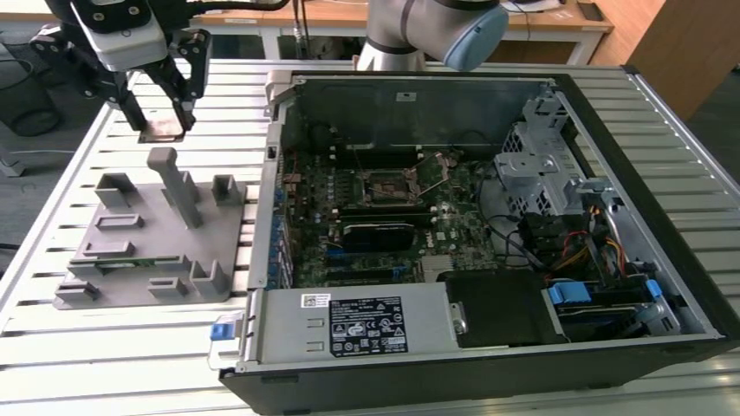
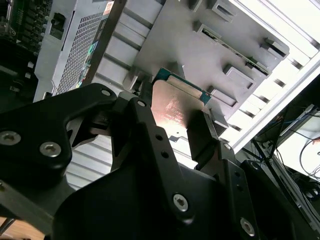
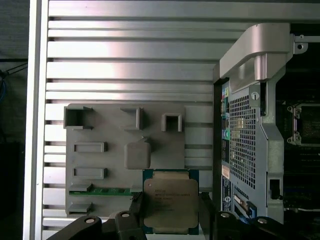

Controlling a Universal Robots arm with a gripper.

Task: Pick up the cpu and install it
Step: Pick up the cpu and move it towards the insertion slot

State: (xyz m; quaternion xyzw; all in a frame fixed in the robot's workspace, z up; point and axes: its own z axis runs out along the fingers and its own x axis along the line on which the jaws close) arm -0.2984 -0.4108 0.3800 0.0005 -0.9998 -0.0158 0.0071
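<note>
A Universal Robots arm [image 1: 428,30] holds the cpu [image 1: 162,133] in its gripper [image 1: 162,124] above a slatted metal table [image 1: 104,364], at the exterior view's left of an open computer case [image 1: 463,386]. We see the two black fingers closed against opposite edges of the small square chip, which lies flat between them with its pale metal top turned up toward the wrist. In the first wrist view the cpu [image 3: 170,197] shows a thin green rim around the metal plate, and the gripper [image 3: 170,215] pinches it from both sides. In the second wrist view the cpu [image 2: 175,105] sits between the same fingers [image 2: 202,137], its top catching a pinkish light. Below it lies a grey plastic fixture [image 1: 151,238] with upright blocks and posts, resting on the table just beside the case. A green memory strip [image 3: 100,191] sits in one of its slots. Seen from the first wrist view, the cpu hangs over the fixture's edge. We cannot tell how high the chip hangs above the fixture. Inside the case the motherboard [image 1: 382,217] lies exposed, and its metal-framed socket [image 1: 387,186] stands well apart from the held chip, across the case wall. A power supply [image 1: 359,325] with a printed label sits along the case's near side, and coloured cables [image 1: 578,251] run along the exterior view's right side.
</note>
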